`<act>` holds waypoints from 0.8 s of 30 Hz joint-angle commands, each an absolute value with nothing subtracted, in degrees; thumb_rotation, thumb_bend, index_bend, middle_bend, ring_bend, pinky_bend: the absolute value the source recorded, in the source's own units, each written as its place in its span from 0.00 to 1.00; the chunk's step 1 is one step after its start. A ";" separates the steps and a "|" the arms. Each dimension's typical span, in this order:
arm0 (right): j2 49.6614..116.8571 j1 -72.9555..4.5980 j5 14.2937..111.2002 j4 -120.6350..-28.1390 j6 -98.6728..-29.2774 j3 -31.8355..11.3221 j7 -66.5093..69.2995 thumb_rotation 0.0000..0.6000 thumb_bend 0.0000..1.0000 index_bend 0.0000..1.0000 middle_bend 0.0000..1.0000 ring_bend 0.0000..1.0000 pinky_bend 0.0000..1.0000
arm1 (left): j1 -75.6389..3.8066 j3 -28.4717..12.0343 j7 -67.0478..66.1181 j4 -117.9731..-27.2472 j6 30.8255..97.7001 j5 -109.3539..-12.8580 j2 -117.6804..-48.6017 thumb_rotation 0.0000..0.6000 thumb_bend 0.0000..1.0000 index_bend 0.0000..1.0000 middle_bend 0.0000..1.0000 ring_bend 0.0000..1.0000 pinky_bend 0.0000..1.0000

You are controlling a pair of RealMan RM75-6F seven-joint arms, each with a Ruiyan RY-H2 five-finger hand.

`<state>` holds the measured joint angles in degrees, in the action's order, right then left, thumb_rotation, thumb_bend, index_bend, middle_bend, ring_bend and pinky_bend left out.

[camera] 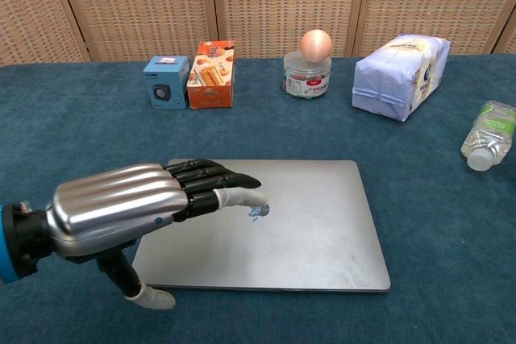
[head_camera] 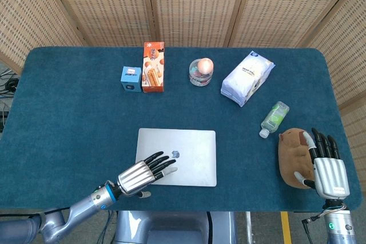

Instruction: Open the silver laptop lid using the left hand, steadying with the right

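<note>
- Across the whole frame spreads the bench (head_camera: 68, 101), covered in dark teal cloth.
- At lower centre lies the silver laptop (head_camera: 189, 150), lid closed and flat.
- Over the laptop's lower left corner reaches the left hand (head_camera: 143, 174), fingers extended and slightly apart, holding nothing; whether it touches the lid I cannot tell.
- At lower right the right hand (head_camera: 327, 167) is held above the table, fingers mostly together, beside a brown plush toy (head_camera: 291, 152).
- Upper right: a white-blue packet (head_camera: 247, 77).
- Upper centre: an orange snack box (head_camera: 153, 66), a jar with a round pink top (head_camera: 201, 72), a small blue box (head_camera: 131, 78).
- Right of centre: a plastic bottle (head_camera: 274, 118) on its side.
</note>
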<state>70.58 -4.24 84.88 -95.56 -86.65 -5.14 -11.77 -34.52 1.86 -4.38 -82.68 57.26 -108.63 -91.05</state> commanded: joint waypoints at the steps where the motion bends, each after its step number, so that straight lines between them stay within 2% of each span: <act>1: 70.58 -4.31 84.82 -95.53 -86.52 -5.13 -11.76 1.00 0.00 0.00 0.00 0.00 0.00 | -36.49 1.17 -4.28 -80.57 55.93 -108.03 -92.86 1.00 0.00 0.00 0.00 0.00 0.00; 12: 70.33 -4.54 84.15 -95.62 -85.87 -5.29 -11.37 1.00 0.00 0.00 0.00 0.00 0.00 | -40.16 0.30 -4.13 -74.58 56.25 -107.58 -99.40 1.00 0.00 0.00 0.00 0.00 0.00; 20: 69.98 -4.50 84.32 -95.79 -85.88 -5.12 -10.75 1.00 0.00 0.00 0.00 0.00 0.00 | -41.47 1.21 -5.77 -72.81 56.46 -106.50 -102.62 1.00 0.00 0.00 0.00 0.00 0.00; 24: 69.76 -4.55 84.12 -95.84 -85.75 -5.21 -10.35 1.00 0.00 0.00 0.00 0.00 0.00 | -42.05 1.44 -6.13 -71.82 56.11 -105.55 -104.01 1.00 0.05 0.00 0.00 0.00 0.00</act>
<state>69.80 -4.54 84.17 -95.83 -85.77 -5.18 -10.42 -41.77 1.39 -6.06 -72.25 56.30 -105.82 -103.59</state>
